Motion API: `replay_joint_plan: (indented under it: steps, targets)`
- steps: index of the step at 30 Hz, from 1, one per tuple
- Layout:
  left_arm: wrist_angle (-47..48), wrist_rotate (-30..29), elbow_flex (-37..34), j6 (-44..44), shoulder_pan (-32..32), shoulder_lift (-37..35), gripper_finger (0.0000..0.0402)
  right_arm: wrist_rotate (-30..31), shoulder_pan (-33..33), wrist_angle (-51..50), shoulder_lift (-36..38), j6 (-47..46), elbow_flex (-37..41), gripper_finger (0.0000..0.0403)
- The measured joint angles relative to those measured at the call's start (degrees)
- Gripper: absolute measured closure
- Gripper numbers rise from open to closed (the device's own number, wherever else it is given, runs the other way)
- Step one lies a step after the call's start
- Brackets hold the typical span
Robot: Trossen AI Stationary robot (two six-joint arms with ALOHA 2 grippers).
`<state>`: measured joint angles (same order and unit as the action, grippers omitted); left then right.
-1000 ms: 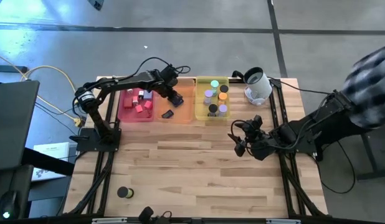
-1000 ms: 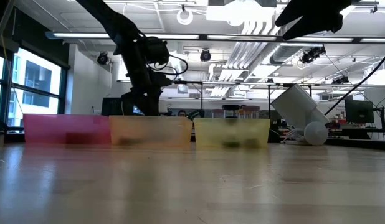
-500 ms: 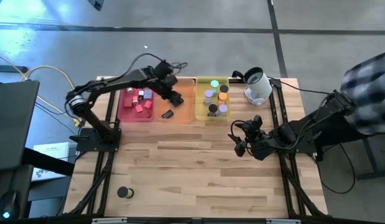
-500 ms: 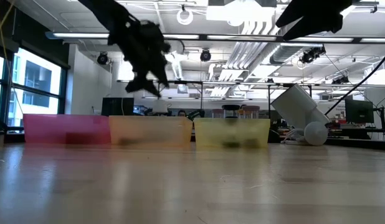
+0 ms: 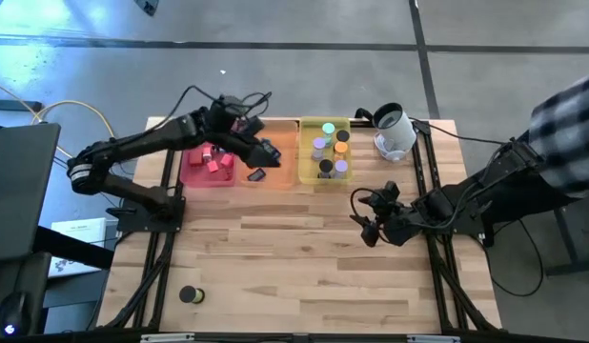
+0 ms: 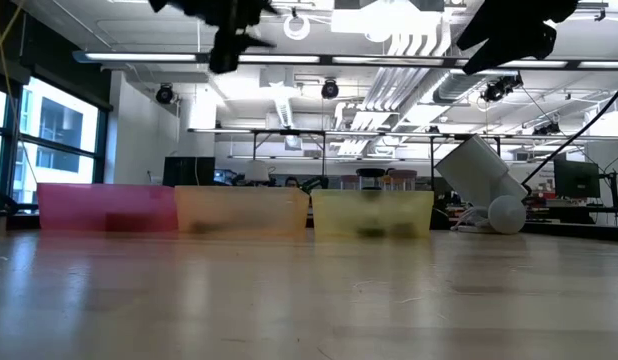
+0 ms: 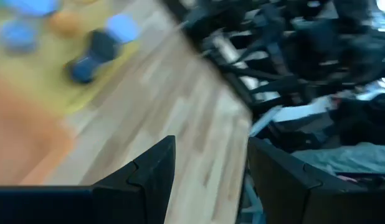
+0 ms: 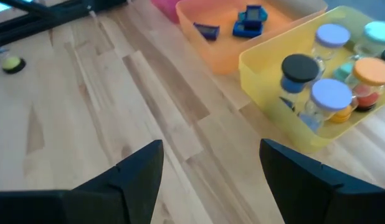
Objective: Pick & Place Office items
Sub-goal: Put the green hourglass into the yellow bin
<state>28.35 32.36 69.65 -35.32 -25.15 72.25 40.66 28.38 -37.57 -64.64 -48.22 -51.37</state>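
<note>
My left gripper (image 5: 269,152) hangs open and empty high above the orange tray (image 5: 280,170); it shows at the top of the low view (image 6: 234,35) and in its own wrist view (image 7: 211,180). Two dark blue flat pieces (image 8: 248,15) lie in the orange tray. Red cubes (image 5: 213,160) lie in the pink tray (image 5: 192,176). Several coloured cylinders (image 8: 329,93) stand in the yellow tray (image 5: 304,167). One black-and-green cylinder (image 5: 190,295) stands alone near the table's front left. My right gripper (image 5: 364,226) waits open and empty (image 8: 211,174) over the table's middle right.
A white rounded device with a black top (image 5: 395,131) lies at the far right, beyond the yellow tray. The three trays stand in a row along the far edge. Bare wood (image 5: 294,267) spreads across the middle and near part of the table. A person's checked sleeve (image 5: 571,114) shows at the right.
My left gripper has risen from inside the orange tray to well above the trays, tipping from pointing steeply down to nearer level, while its arm has swung back toward the table's left. The blue pieces have stayed in the tray.
</note>
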Motion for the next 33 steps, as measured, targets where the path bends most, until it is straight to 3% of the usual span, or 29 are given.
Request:
replay_joint_plan:
  steps: [6,11,19,23,27,30,33]
  targets:
    - [-13.2,-1.0,0.0,-6.1,7.0,1.8,0.0207,-2.7,1.1,-0.5,0.0,0.0,0.0,0.0149]
    - [-14.5,-4.5,0.0,-6.6,8.9,3.1,0.0200,-2.7,3.1,-0.5,0.0,-0.1,0.0,0.0149]
    - [-17.7,-9.1,-0.1,-9.3,13.2,7.5,0.0094,-3.1,7.4,-1.4,-0.1,-3.1,0.0,0.0149]
    - [-22.6,-6.2,-0.1,-19.2,15.9,10.5,0.0057,-3.1,9.2,-1.6,-0.1,-3.2,0.0,0.0149]
    - [-32.7,3.5,-0.1,-19.0,19.9,11.7,0.0052,-3.0,10.2,-1.7,-0.1,-3.2,0.0,0.0149]
    - [-35.9,-1.0,0.2,-20.1,24.4,10.3,0.0052,-3.0,10.8,-1.7,-0.1,-3.2,0.0,0.0149]
    - [-32.1,-8.6,2.5,-16.7,29.2,7.9,0.0052,-2.8,11.4,-1.7,-0.1,-3.1,0.0,0.0149]
